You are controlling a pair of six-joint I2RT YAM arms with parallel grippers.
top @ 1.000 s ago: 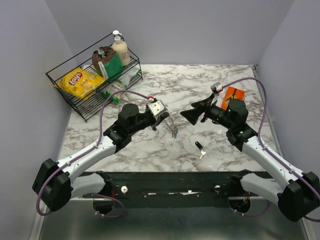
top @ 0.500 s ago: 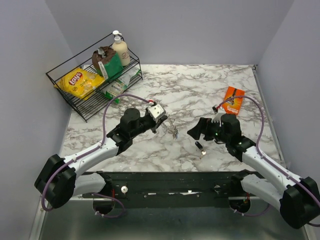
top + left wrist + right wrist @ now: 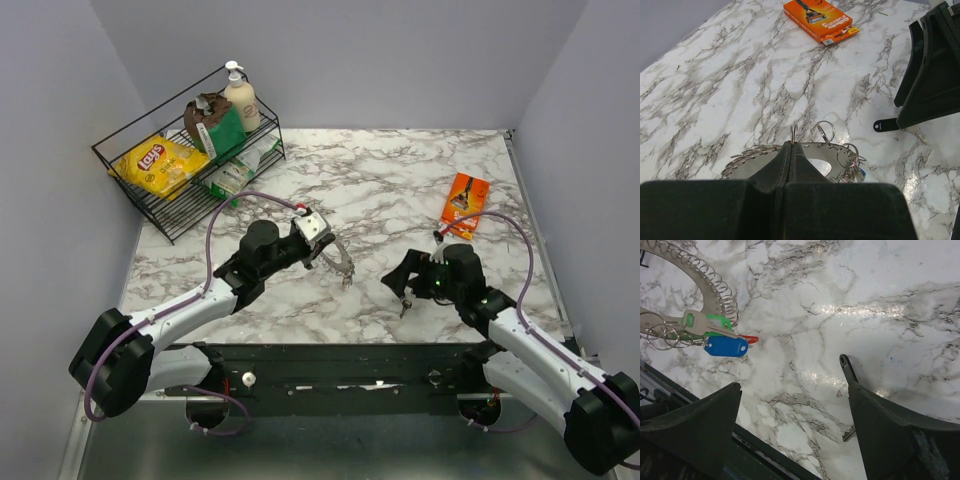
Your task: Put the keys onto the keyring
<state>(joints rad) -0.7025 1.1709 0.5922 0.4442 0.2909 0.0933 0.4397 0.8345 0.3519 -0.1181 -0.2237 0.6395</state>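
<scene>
The black key (image 3: 846,369) lies loose and flat on the tabletop (image 3: 900,285). It sits just beside one finger of the right hand (image 3: 793,387), not in the middle of the gap, and its blade runs in under that finger's tip. The right hand hangs low over it with its fingers spread wide, holding nothing. If the hand closes from here, the near finger will probably shove the key sideways or press down on it rather than pinch it. A thin key on glossy marble is likely to skid or flip, and fingers this low may scrape the stone.

The keyring (image 3: 752,159) is to the left, near but apart from the key. The left hand (image 3: 791,145) clamps its rim with fingers pressed together. The blue key (image 3: 726,346) and red key (image 3: 749,339) hang from small split rings (image 3: 822,132) at its edge, beside a green-capped key (image 3: 710,322). Whether the bunch touches the tabletop I cannot tell. Such a narrow grip on the rim may let the ring pivot if bumped. A right hand swinging over with the key could catch the hanging bunch, and a key held crooked would miss its ring and drop.

The orange box (image 3: 466,192) and wire basket (image 3: 190,165) stand well apart and pose no risk.
</scene>
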